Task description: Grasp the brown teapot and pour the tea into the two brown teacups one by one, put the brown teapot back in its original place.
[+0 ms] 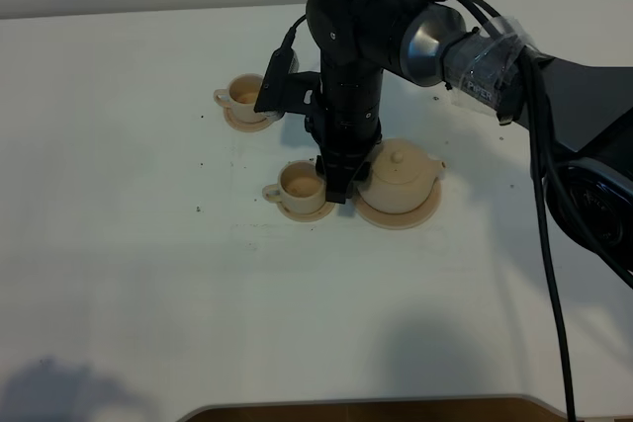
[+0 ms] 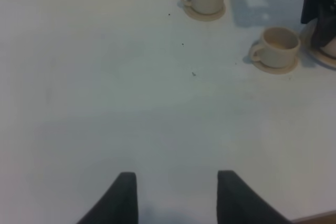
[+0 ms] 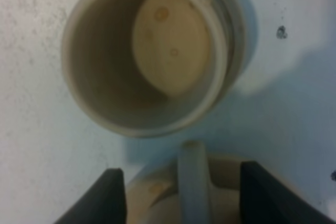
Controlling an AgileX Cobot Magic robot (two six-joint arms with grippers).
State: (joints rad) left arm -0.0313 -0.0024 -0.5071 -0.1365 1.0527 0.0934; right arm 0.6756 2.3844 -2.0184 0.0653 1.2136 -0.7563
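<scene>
As I look through the right wrist camera, the right tool [image 3: 182, 170] has its jaws wide apart, and the loop handle [image 3: 192, 182] of the brown teapot [image 1: 404, 177] stands between them; I cannot tell if a finger touches it. From the high camera this tool hangs straight down between the teapot and the nearer teacup [image 1: 301, 186], just beside both. The teapot sits on its wide saucer [image 1: 427, 211] on the tabletop [image 1: 138, 274]. The other teacup [image 1: 246, 95] stands further back. My left tool [image 2: 176, 176] is also open, over the tabletop, well apart from both cups.
</scene>
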